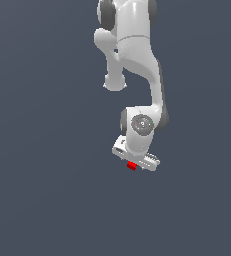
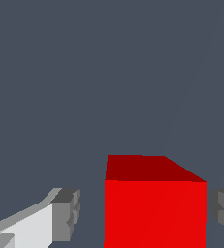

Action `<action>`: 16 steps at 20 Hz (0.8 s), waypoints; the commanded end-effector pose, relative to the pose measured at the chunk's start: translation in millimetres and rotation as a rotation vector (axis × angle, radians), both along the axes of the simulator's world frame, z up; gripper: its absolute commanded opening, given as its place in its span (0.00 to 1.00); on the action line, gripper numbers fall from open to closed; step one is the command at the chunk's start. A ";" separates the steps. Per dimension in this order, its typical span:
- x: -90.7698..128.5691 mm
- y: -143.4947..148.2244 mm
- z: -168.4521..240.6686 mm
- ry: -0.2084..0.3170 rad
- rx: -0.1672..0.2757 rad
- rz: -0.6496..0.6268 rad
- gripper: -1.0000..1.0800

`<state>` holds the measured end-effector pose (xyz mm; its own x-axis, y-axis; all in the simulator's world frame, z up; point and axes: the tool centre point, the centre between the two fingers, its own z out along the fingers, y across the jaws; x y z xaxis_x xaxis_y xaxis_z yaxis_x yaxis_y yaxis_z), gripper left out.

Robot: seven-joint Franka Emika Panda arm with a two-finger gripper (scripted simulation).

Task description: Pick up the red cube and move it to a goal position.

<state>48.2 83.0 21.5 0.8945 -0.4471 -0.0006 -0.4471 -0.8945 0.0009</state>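
Where the wrist view looks down between the jaws (image 2: pixel 142 213), the red cube (image 2: pixel 154 208) sits between the two grey pads. One pad (image 2: pixel 223 213) is very near the side of the cube, but a thin gap shows. The other pad (image 2: pixel 66 213) stands a little apart from the opposite face, with a strip of the dark bench (image 2: pixel 108 72) visible between them. So the jaws are spread slightly wider than the cube, and they do not press it at all.

Seen in the exterior view, the cube (image 1: pixel 132 166) appears as a tiny red spot just under the white jaws (image 1: pixel 135 163), much smaller than their width. The white arm (image 1: pixel 137 60) comes down to them from above. Whether the cube rests on the bench (image 1: pixel 37 200) or hangs above it, I cannot tell.
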 end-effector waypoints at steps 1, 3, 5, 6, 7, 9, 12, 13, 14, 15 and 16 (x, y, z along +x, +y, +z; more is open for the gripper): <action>2.3 1.5 -3.1 -0.001 0.000 -0.011 0.96; 2.8 1.9 -3.5 -0.001 0.001 -0.013 0.96; 2.6 1.1 -2.3 -0.001 0.001 -0.010 0.96; 2.4 0.7 -1.7 -0.001 0.001 -0.008 0.96; 2.3 0.6 -1.5 -0.001 0.001 -0.008 0.96; 2.3 0.6 -1.5 -0.001 0.001 -0.008 0.00; 2.3 0.6 -1.5 -0.001 0.001 -0.008 0.00; 2.3 0.6 -1.5 -0.001 0.001 -0.008 0.00; 2.3 0.6 -1.5 -0.001 0.001 -0.008 0.00; 2.3 0.6 -1.5 -0.001 0.001 -0.008 0.00; 2.3 0.6 -1.5 -0.001 0.001 -0.008 0.00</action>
<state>50.4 83.6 19.7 0.8909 -0.4542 -0.0004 -0.4542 -0.8909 0.0003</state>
